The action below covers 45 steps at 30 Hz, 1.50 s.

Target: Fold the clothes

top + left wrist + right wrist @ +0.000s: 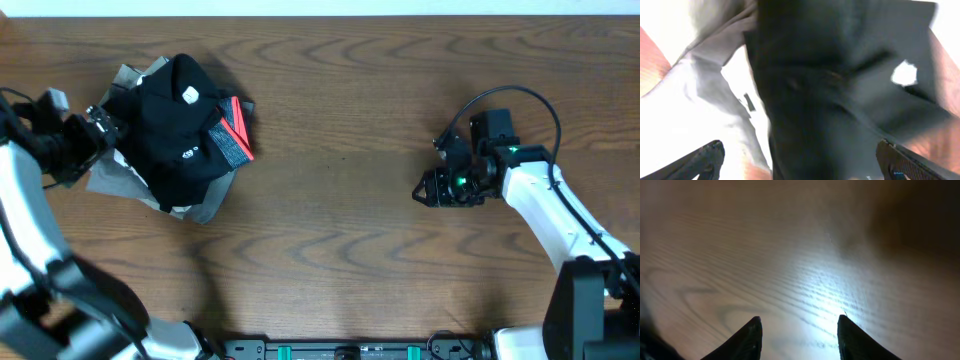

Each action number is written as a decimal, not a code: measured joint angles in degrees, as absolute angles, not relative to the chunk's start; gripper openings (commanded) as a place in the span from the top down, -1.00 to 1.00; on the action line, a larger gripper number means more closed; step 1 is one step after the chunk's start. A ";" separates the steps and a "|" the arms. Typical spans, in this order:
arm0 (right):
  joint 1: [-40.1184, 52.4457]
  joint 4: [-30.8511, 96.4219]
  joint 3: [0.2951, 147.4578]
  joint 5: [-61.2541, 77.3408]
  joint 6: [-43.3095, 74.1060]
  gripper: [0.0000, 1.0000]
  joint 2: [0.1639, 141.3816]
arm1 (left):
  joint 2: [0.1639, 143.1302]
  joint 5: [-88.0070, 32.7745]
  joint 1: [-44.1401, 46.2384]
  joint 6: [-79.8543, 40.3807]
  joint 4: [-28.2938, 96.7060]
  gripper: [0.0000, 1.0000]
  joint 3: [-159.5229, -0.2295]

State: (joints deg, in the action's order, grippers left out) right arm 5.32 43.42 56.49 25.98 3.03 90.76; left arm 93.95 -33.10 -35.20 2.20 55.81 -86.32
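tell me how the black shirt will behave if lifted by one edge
Probably floppy: the black shirt lies crumpled in soft folds, so it should sag from one pinch. Likely light, being thin cloth. It overlaps a grey garment, which may drag along.

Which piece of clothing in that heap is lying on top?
The black shirt with the small white logo. The grey garment sticks out from underneath it, and the red-edged piece shows only at its edge.
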 measured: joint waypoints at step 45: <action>5.32 50.81 60.31 19.20 -1.54 -0.98 38.20 | 51.75 -7.03 0.14 1.48 83.81 -0.96 -88.77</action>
State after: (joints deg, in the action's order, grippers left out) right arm 5.32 50.81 60.31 19.20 -1.54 38.20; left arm 51.75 -7.03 0.14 1.48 83.81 -88.77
